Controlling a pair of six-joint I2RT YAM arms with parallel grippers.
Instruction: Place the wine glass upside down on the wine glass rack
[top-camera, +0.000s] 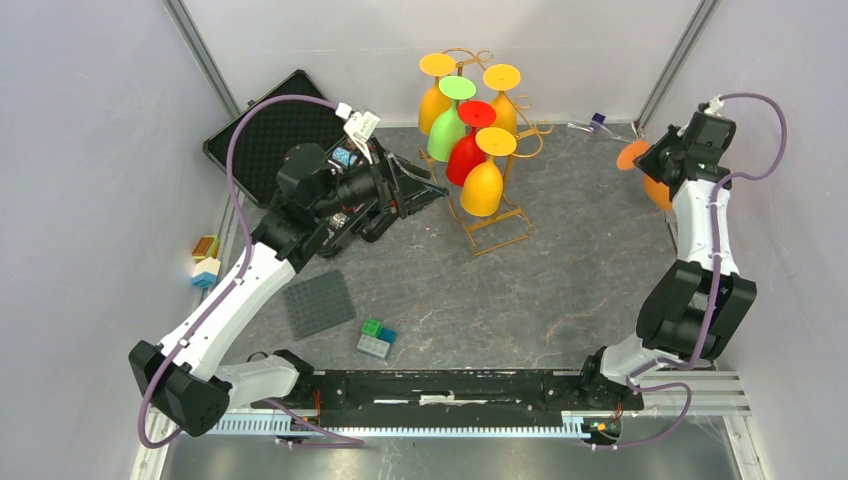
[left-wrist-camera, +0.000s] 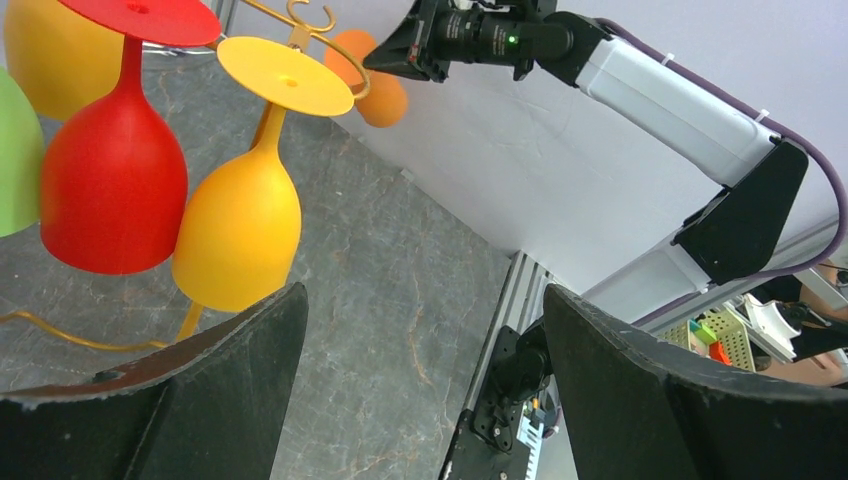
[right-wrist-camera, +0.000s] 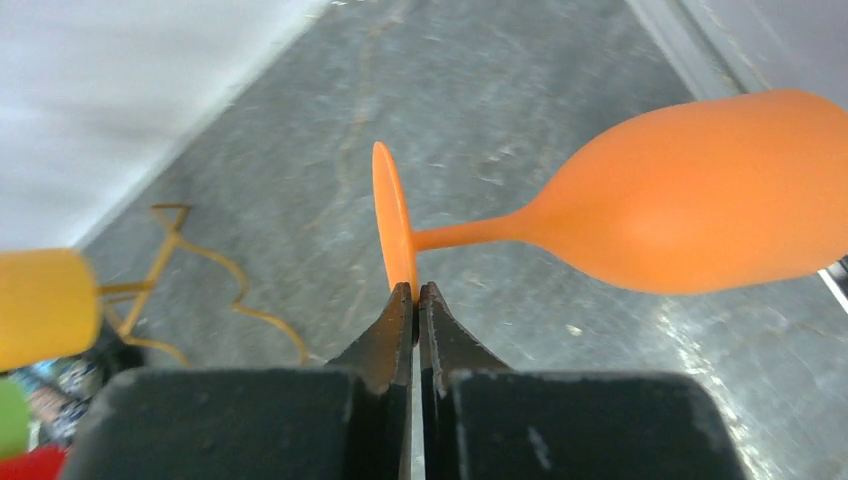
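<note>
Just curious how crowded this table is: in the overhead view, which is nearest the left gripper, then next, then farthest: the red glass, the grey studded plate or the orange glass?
From the left gripper:
1. Red glass, hanging upside down close beside it.
2. Grey studded plate, lying towards the near edge.
3. Orange glass, far across, pinched in the right gripper.

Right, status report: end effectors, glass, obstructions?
Right end effector shut on orange wine glass foot. Left end effector open, empty, near rack. Five glasses hang there.
</note>
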